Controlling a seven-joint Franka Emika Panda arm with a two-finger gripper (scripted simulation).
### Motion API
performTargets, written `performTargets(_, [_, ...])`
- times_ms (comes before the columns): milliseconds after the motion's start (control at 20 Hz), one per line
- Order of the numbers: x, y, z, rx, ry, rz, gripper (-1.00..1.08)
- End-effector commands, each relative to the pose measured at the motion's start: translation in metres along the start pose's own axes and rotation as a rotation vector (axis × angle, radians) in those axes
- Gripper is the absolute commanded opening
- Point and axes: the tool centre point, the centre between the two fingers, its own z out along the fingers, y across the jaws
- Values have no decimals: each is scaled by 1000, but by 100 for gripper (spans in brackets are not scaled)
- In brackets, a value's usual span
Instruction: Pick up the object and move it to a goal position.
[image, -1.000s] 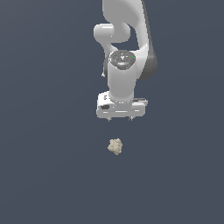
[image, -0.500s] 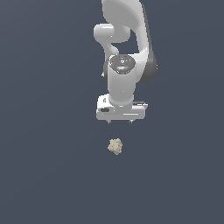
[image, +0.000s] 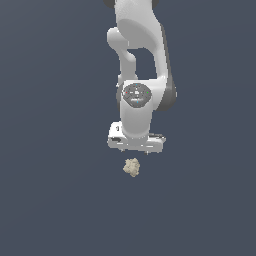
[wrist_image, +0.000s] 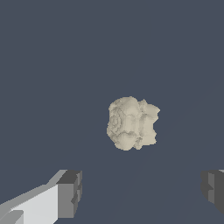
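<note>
In the exterior view the object (image: 132, 167) comes first, a little below the middle of the frame. It is a small, bumpy, tan lump, like a tiny rock, and it sits alone on the dark grey table (image: 50, 200). Nothing touches it.

Just above it in the frame we see the white gripper (image: 136, 150), with the arm (image: 137, 55) going up to the top edge. The gripper is much wider than the lump. We think it hangs there because this is the step of lining up over the lump before going down to grab it (the lift and the trip to the goal come after that).

In the wrist view the object (wrist_image: 132, 123) fills the middle of the frame. The two dark fingertips (wrist_image: 70, 192) show in the lower corners, far apart, with the lump between their lines but not near either one. So the gripper is spread wide and holds nothing.

We see no other things around and nothing in the way. We see no mark for the goal. The lump is bumpy, so we guess the fingers may need to close on its wider sides.
</note>
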Motion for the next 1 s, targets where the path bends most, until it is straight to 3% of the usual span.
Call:
performTargets(0, [10, 2, 12, -6, 4, 37, 100])
performTargets(400, [29, 7, 35, -18, 12, 104, 100])
performTargets(950, [30, 7, 52, -19, 12, 109, 100])
